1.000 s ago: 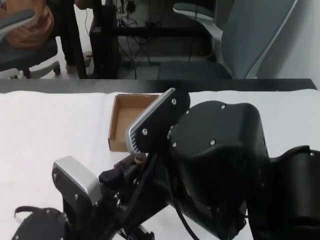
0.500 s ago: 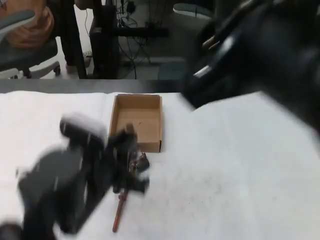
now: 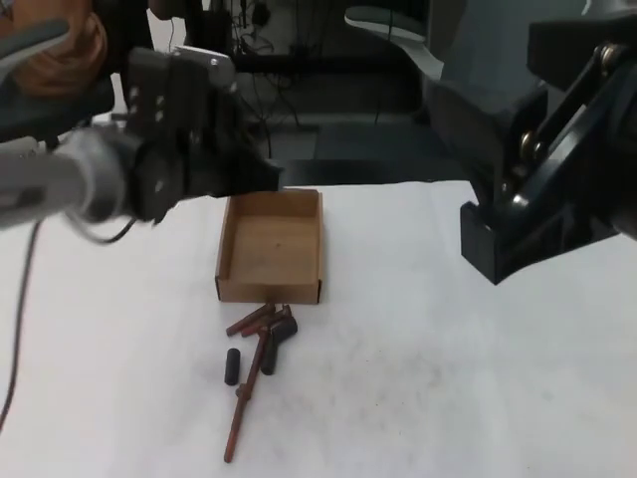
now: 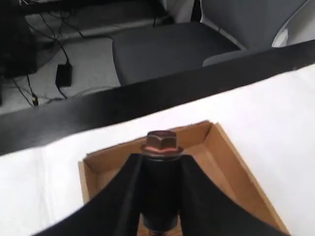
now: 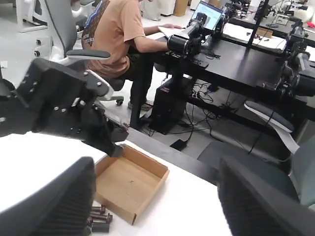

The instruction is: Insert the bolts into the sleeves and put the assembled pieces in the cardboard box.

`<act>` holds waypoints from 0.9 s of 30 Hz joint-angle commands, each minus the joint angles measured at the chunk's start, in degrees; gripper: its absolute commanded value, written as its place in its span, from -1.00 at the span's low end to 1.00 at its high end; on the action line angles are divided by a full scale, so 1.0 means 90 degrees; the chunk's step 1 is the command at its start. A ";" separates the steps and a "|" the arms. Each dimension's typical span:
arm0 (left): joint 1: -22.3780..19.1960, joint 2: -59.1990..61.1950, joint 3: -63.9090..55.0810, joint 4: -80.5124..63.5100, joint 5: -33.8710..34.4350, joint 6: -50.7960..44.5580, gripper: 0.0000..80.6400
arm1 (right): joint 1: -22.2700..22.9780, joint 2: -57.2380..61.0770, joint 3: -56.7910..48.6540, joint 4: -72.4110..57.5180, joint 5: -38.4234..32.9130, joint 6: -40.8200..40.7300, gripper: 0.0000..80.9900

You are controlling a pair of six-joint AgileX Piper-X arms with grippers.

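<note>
Gripping a black sleeve point(image 4: 160, 182) between its two fingers point(image 4: 125, 189), the left gripper point(image 4: 160, 196) is clenched on it. A copper-coloured bolt head point(image 4: 160, 143) sits at the sleeve's end. Seen from the left wrist, the held piece is over the open cardboard box point(image 4: 231, 157), near one of its walls.

From the high view, the left gripper point(image 3: 261, 177) hangs in the air above the far edge of the cardboard box point(image 3: 269, 291), which rests on the white bench point(image 3: 448, 378). Just in front of the box lies a small heap of loose bolts and sleeves point(image 3: 267, 327). A single sleeve point(image 3: 232, 365) lies beside the heap, and a long bolt point(image 3: 239, 410) reaches from the heap toward the near edge.

The right gripper point(image 5: 162, 216) is released, its fingers point(image 5: 59, 206) spread wide. It is raised above the bench, well apart from the box point(image 5: 118, 210) and the heap point(image 5: 98, 220).
</note>
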 commanded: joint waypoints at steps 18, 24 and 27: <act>-0.0047 0.0391 -0.1134 0.2403 0.0066 0.0192 0.74 | 0.0010 -0.0030 0.0275 0.0250 -0.0122 0.0622 0.64; -0.0104 -0.0396 -0.0723 0.4459 -0.0376 -0.0347 0.68 | 0.0010 0.0026 0.0274 0.0244 -0.0122 0.0728 0.64; -0.0104 -0.0470 -0.0326 0.4595 -0.0432 -0.0805 0.68 | 0.0010 0.0098 0.0274 0.0244 -0.0183 0.0965 0.64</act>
